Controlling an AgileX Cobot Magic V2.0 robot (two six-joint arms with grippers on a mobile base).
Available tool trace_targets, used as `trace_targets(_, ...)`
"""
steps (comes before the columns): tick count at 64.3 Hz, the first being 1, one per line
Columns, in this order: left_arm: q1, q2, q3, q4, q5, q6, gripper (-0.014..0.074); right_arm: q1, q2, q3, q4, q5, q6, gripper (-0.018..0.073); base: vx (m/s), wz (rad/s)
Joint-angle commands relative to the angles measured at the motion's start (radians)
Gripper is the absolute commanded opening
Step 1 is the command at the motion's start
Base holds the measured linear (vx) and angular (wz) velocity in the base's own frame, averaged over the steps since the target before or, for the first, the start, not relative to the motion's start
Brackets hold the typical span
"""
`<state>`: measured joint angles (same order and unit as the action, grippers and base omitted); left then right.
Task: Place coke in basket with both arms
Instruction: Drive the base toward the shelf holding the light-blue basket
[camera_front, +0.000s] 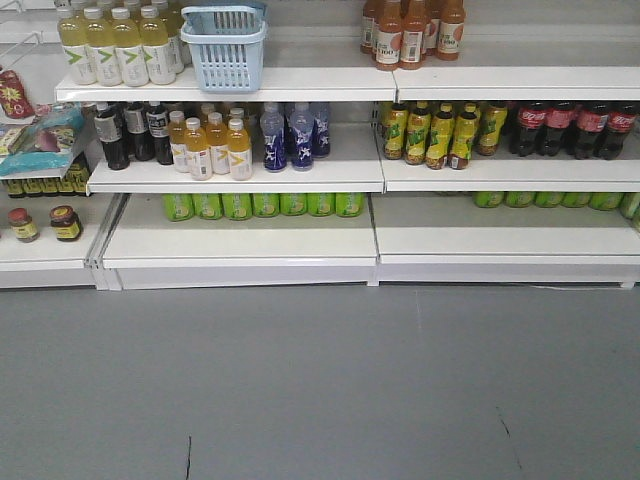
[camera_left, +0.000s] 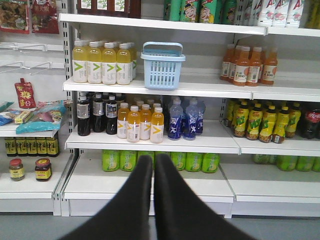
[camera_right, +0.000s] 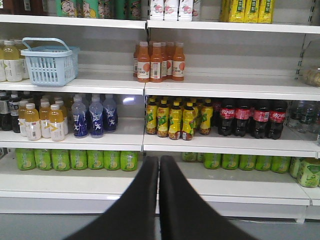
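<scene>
Coke bottles (camera_right: 252, 119) stand upright, caps up, red labels front; basket (camera_right: 50, 62) sits upper left. Left gripper (camera_left: 153, 161) and right gripper (camera_right: 158, 162) are closed, empty.

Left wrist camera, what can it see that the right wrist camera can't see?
Only the left wrist view shows the left gripper, a red pouch hanging at the side, and two small jars low down. Only the right wrist view shows the right gripper, the whole row of coke bottles (the left view catches just one at its edge), and clear bottles at the far right. Both show the basket, orange drink bottles, blue bottles and green cans.
</scene>
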<state>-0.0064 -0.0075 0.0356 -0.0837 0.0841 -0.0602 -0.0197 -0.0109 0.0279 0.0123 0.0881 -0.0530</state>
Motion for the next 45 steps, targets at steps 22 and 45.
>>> trace_targets(22, -0.001, -0.019, -0.034, 0.000, -0.067, -0.010, -0.0006, -0.001, -0.013, 0.008, -0.006, -0.070, -0.009, -0.0005, 0.00, 0.00)
trace_targets(45, -0.001, -0.019, -0.034, 0.000, -0.067, -0.010, -0.0006, -0.001, -0.013, 0.008, -0.006, -0.070, -0.009, -0.0005, 0.00, 0.00)
